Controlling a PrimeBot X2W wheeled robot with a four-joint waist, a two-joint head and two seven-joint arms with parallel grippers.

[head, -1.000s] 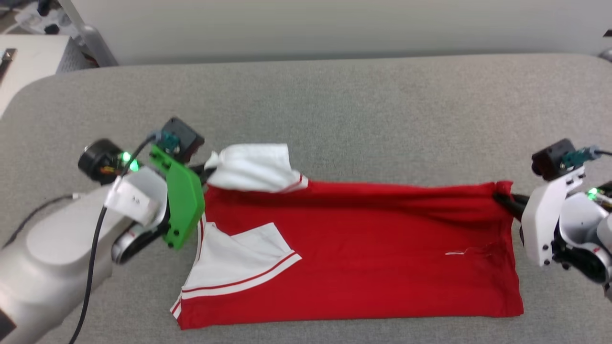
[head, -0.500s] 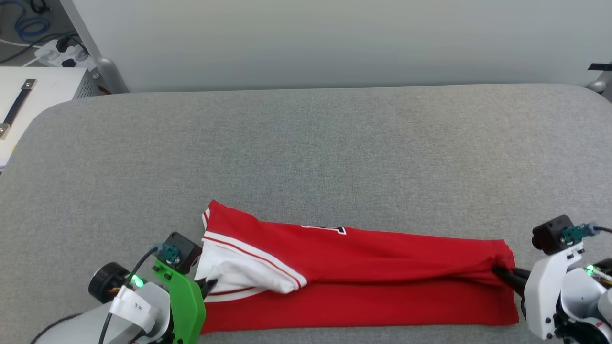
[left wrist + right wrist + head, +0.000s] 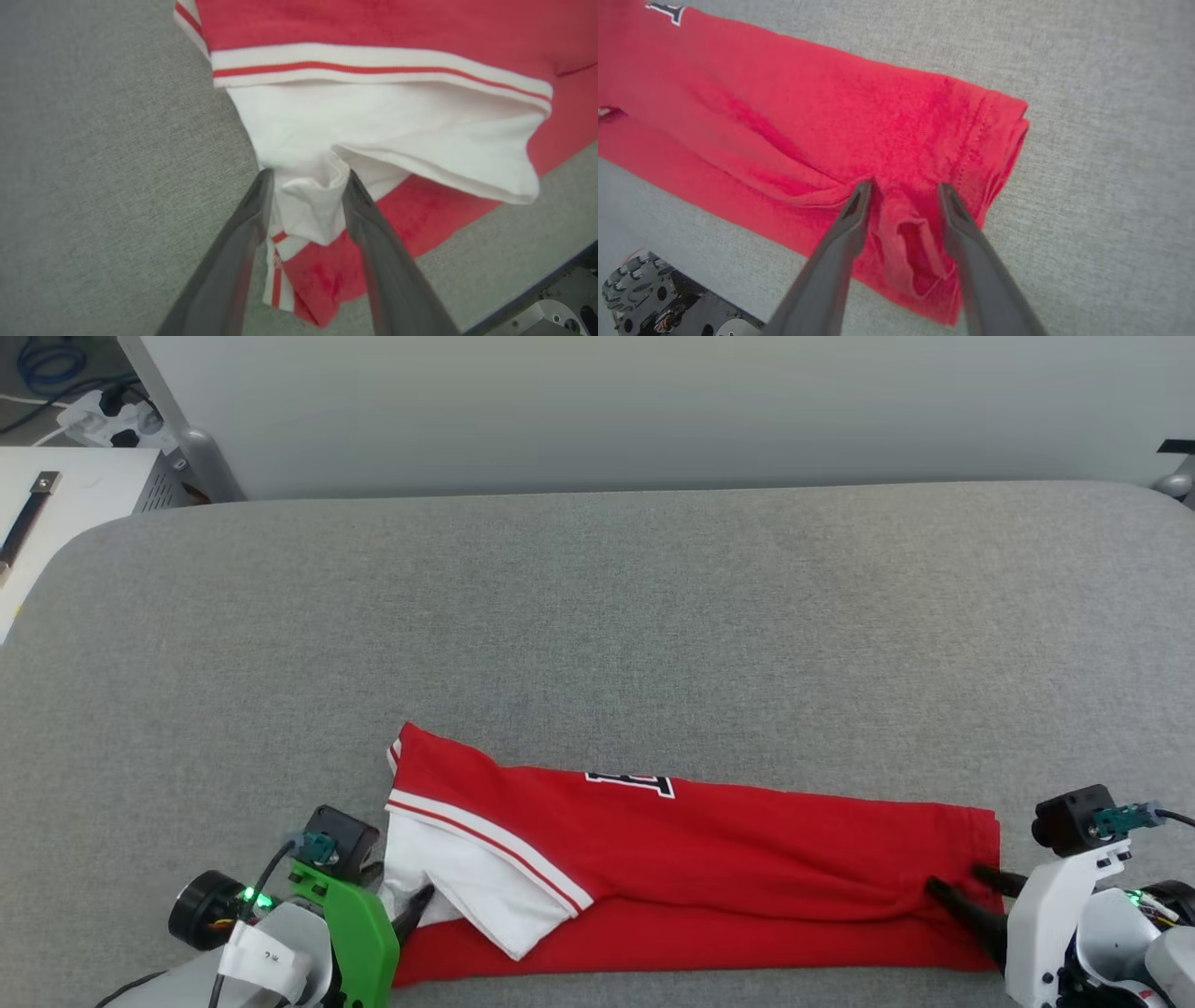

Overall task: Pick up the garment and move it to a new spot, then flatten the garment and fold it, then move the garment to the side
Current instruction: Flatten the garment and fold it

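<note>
The left fingers (image 3: 247, 219) and right fingers (image 3: 845, 224) had just sprung wide, releasing the garment (image 3: 709, 859) stretched between them, so 1 fold seemed finished.

Bright, even, diffuse light with faint shadows; wrist views soft, slightly blurred.

I count one garment (image 3: 747, 859), two grippers, the left gripper (image 3: 306, 175) and the right gripper (image 3: 906, 186), one grey table (image 3: 597, 616), one white cabinet (image 3: 75, 495) and one power strip (image 3: 103, 420).
</note>
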